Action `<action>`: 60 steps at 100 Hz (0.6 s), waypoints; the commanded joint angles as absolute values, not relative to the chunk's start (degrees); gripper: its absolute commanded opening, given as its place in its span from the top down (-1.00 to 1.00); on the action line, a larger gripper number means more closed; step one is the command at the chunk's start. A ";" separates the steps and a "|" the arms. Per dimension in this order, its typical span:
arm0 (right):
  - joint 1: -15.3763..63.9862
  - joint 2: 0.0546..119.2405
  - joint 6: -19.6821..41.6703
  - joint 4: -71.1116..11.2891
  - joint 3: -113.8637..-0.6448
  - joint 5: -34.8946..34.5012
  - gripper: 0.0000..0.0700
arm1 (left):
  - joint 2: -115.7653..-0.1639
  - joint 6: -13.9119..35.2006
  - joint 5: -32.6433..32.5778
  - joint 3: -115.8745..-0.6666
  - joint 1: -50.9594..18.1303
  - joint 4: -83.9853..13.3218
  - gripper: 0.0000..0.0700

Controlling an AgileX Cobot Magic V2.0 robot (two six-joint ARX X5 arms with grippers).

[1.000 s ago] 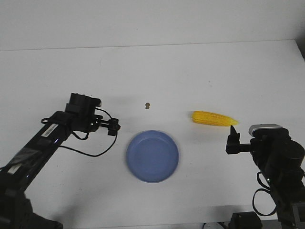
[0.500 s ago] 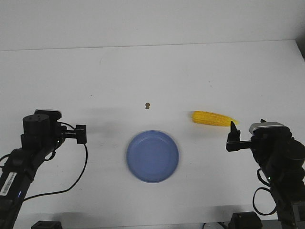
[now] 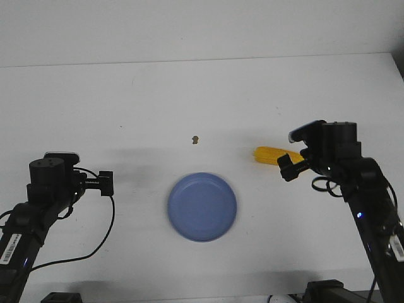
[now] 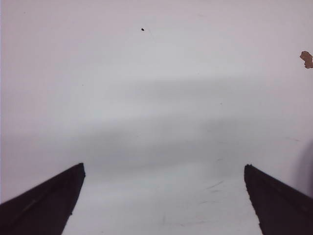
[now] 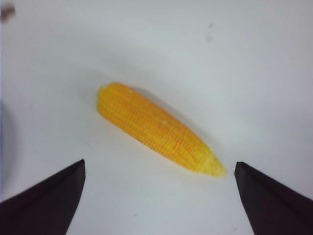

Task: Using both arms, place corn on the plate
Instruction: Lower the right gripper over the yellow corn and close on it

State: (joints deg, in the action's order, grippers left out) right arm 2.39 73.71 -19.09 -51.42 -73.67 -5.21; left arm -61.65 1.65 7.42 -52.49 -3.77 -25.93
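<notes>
corn [image 5: 156, 129] lies between wide-spread right jaws.

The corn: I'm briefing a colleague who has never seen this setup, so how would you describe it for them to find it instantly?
On the white table, look right of the blue plate, just beside the right pincer. There lies the corn, apart from the plate. It is the only bright yellow thing, a ridged cob tapering to a point.
</notes>
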 commanded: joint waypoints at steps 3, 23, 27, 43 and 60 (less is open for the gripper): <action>3.49 80.47 -28.32 -52.60 -78.48 -2.13 -0.83 | -62.06 2.48 7.60 -53.15 -3.77 -25.58 -1.00; 3.46 90.26 -35.81 -54.35 -84.36 -1.76 -0.84 | -62.06 3.14 9.30 -53.15 -3.77 -25.63 -1.00; 3.46 91.22 -35.81 -55.07 -84.53 -2.46 -0.84 | -62.06 3.18 9.50 -53.15 -3.77 -25.63 -1.00; 3.53 93.65 -36.69 -55.83 -84.53 -5.87 -0.84 | -62.06 3.33 9.50 -53.15 -3.77 -25.63 -1.00; 3.53 95.48 -39.05 -56.36 -84.51 -8.16 -0.84 | -62.08 3.33 9.50 -53.15 -3.77 -25.61 -1.00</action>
